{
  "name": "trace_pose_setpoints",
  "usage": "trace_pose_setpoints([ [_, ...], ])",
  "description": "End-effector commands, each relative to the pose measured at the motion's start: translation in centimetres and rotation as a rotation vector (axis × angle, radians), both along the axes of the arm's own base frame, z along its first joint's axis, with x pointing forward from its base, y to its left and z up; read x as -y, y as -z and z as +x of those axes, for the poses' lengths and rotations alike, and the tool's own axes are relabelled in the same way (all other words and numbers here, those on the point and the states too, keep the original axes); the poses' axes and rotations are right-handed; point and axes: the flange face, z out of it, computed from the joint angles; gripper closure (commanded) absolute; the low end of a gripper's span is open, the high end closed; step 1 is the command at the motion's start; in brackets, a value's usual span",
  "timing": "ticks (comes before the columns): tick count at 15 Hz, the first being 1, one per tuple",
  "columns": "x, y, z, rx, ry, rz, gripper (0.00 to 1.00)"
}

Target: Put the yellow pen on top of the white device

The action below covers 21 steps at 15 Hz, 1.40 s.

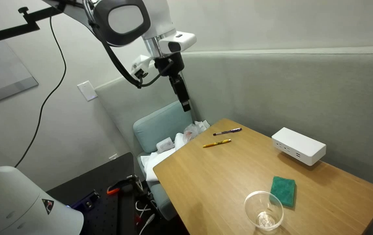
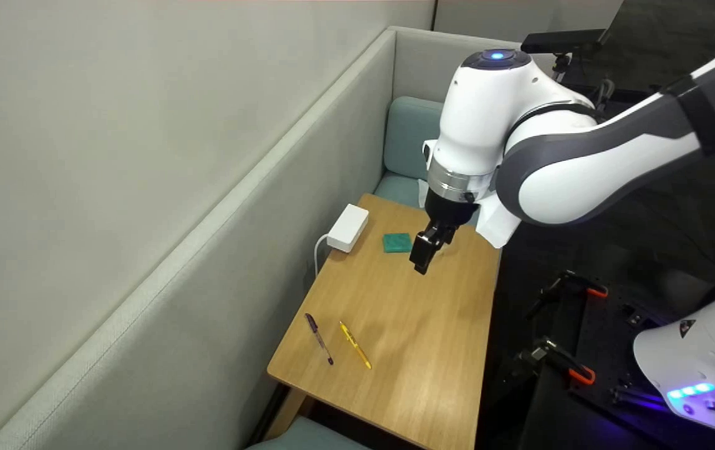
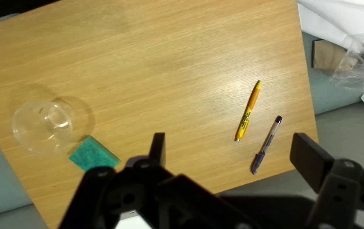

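The yellow pen (image 1: 216,143) lies flat on the wooden table near one end, and shows in both exterior views (image 2: 355,344) and in the wrist view (image 3: 248,111). The white device (image 1: 299,147) is a flat box at the table's wall-side edge. It also shows in an exterior view (image 2: 348,227), and a small part shows at the bottom of the wrist view (image 3: 133,222), mostly hidden by the gripper. My gripper (image 3: 229,140) is open, its fingers wide apart with nothing between them. It hangs well above the table in both exterior views (image 1: 186,106) (image 2: 421,259), apart from pen and device.
A purple capped pen (image 3: 266,144) lies beside the yellow pen. A green sponge (image 1: 283,191) and a clear plastic cup (image 1: 264,210) stand close together on the table (image 2: 420,375). A padded grey wall (image 1: 297,88) runs along the table's edge, behind the white device.
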Motion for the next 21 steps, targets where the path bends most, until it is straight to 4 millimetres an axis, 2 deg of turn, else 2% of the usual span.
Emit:
trace_pose_setpoints([
  [1,0.0,-0.1,0.1,-0.001,0.0,0.0,0.0],
  [2,0.0,-0.2,0.1,-0.001,0.0,0.0,0.0],
  [4,-0.3,1.4,0.8,0.003,0.014,0.019,0.0],
  [7,-1.4,4.9,1.5,0.003,0.046,0.032,0.0],
  [12,-4.0,11.8,2.6,0.011,0.08,0.036,0.0],
  [16,-6.3,16.7,4.5,0.009,0.129,0.022,0.0],
  [21,-8.4,21.7,7.5,-0.019,0.18,-0.019,0.0],
])
